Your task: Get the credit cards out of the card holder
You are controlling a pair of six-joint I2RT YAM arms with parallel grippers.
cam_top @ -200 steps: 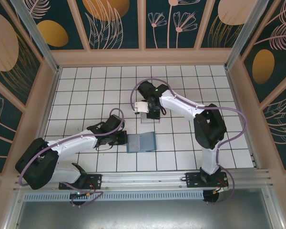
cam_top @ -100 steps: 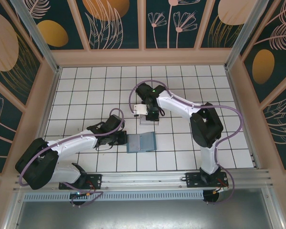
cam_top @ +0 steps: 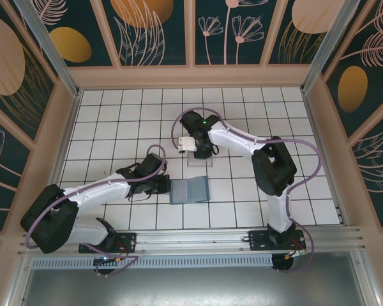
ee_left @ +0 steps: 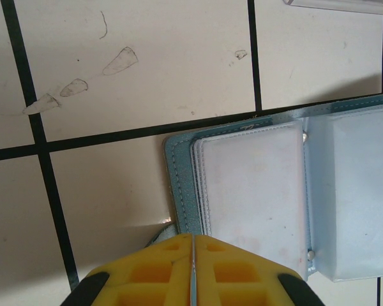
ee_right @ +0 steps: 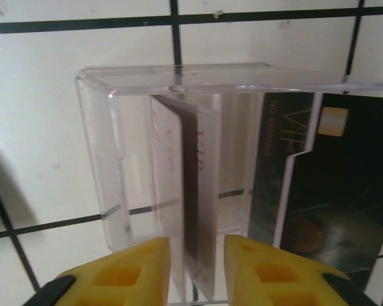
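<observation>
From above, we see the left arm reaching in from the lower left across the white tiled table [cam_top: 115,115]. Its left gripper [cam_top: 165,186] sits at the left edge of the teal card holder [cam_top: 190,190], which lies open just below mid-frame. The right arm rises from the lower right and doubles back toward centre. The right gripper [cam_top: 195,149] points down above the holder and apart from it, with its white camera mount [cam_top: 187,143] showing at its left side. At the left wrist, the yellow fingers [ee_left: 153,274] are pressed flat together at the bottom edge, over the holder's near left corner. A sliver of teal cover curls up against them there, and we cannot tell whether they nip it. The holder's grey-blue lining and clear sleeves spread across the right half of the frame. At the right wrist, the yellow fingers [ee_right: 134,274] stand apart at bottom centre, released. The pale card stands on its edge in the gap between them, inside a clear plastic tray [ee_right: 96,159]. The blackish credit card [ee_right: 338,191], with a gold chip near its top, sits at the right behind the tray's stepped wall.
</observation>
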